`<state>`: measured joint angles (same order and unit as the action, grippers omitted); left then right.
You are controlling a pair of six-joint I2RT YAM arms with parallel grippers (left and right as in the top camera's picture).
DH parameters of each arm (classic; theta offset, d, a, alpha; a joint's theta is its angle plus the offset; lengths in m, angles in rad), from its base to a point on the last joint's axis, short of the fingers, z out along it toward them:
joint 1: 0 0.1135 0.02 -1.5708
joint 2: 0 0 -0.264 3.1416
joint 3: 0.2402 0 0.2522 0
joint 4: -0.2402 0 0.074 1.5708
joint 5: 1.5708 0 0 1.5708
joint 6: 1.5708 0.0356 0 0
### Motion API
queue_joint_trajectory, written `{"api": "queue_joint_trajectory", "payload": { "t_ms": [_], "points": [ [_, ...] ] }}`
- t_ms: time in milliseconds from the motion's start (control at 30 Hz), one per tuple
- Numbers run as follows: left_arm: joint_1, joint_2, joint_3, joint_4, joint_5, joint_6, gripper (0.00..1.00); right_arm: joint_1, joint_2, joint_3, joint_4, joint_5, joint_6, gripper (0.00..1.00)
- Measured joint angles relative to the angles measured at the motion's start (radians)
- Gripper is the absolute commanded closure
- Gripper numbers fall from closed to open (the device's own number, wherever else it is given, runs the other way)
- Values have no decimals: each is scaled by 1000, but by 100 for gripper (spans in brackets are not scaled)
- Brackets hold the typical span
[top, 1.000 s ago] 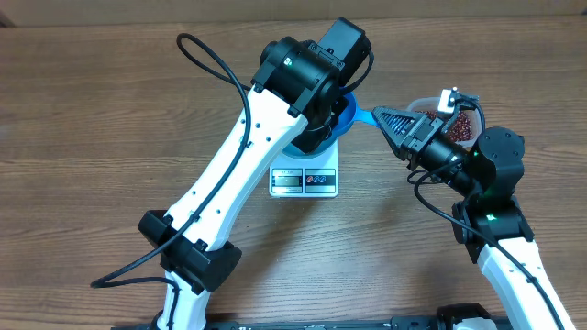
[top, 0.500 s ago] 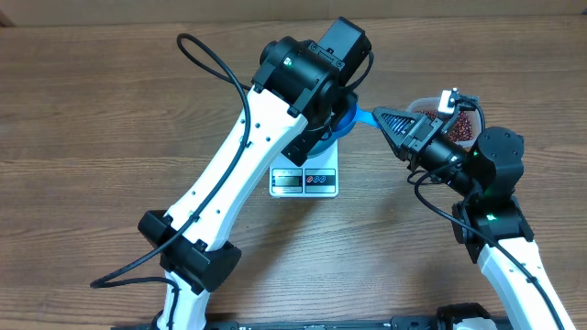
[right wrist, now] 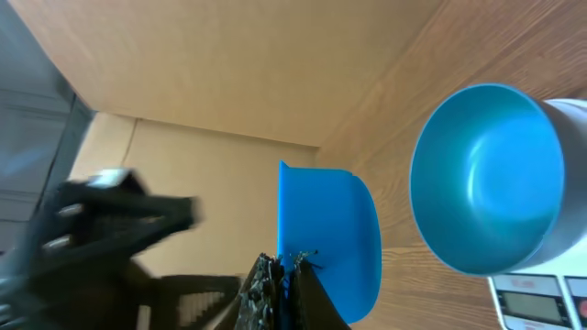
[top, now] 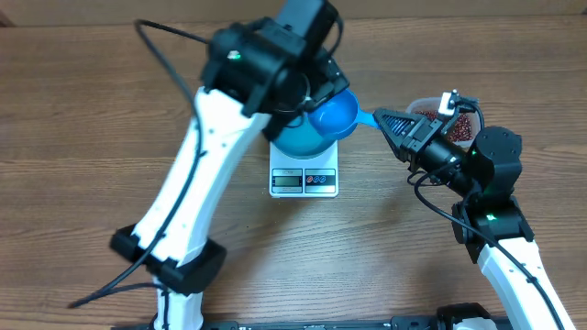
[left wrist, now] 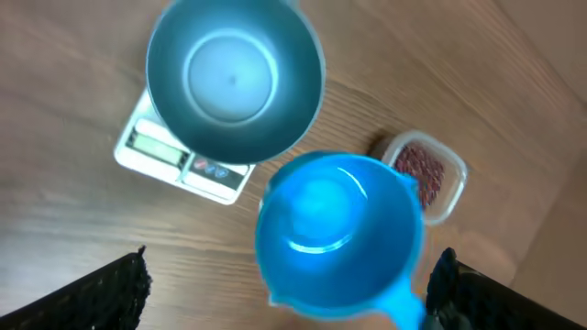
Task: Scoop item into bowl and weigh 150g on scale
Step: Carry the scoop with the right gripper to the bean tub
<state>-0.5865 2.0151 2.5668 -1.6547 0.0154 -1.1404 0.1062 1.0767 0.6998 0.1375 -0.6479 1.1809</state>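
- Bowl (left wrist: 234, 82): the deep blue bowl sits on the scale. It is in the upper left of the left wrist view and near the centre of the overhead view, partly under the left arm. Its smooth inside shows only bare blue.
- Scale (top: 304, 181): flat and white, it lies on the wooden table (top: 92, 137) at the middle of the overhead frame. Its display strip and buttons face the lower edge (the digits are too small to read).
- Tub (left wrist: 456, 183): clear plastic, at the right of the overhead frame and well apart from the scale. It is mostly hidden there behind the right gripper. It holds the beans (left wrist: 422, 170), a dark red-brown heap.
- Scoop (top: 335, 115): small, blue and handled, it is held in the air just right of the bowl and overlaps the bowl's rim in the overhead view. Its glossy inside shows bare blue.
- Left arm (top: 197, 174): it rises from the lower left of the overhead frame to the top centre, its wrist above the bowl and blurred.
- Left gripper (left wrist: 289, 275): it looks straight down, its fingers wide apart at the lower corners of its own view, clasping nothing.
- Right arm (top: 500, 229): it comes up from the lower right and bends toward the centre.
- Right gripper (top: 376, 117): it is pinched tight on the scoop's handle.
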Motion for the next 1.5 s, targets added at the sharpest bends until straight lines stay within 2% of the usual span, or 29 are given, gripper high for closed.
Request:
{"api": "queue_joint_trajectory", "payload": {
  "t_ms": [400,500,600,767,967,1133,1300,1500],
  "points": [
    [203,-210,13,-32,37,579,0,0,-2,2,-69,9,-122,96],
    [230,-236,14,-33,37,689,1,0,-6,38,-161,20,-164,96],
    [250,-242,19,-33,19,771,1,0,-6,135,-325,49,-240,96],
    [263,-242,19,-33,-15,830,0,0,-8,336,-593,115,-388,96],
    [264,-242,19,-33,-50,856,0,0,-19,585,-958,301,-559,96],
    [264,-242,19,-33,-79,864,0,0,-12,724,-1176,479,-661,96],
    [264,-242,19,-33,-92,871,0,0,35,805,-1314,621,-723,96],
    [264,-242,19,-33,-98,889,0,0,140,812,-1365,717,-763,96]
  ]
}}
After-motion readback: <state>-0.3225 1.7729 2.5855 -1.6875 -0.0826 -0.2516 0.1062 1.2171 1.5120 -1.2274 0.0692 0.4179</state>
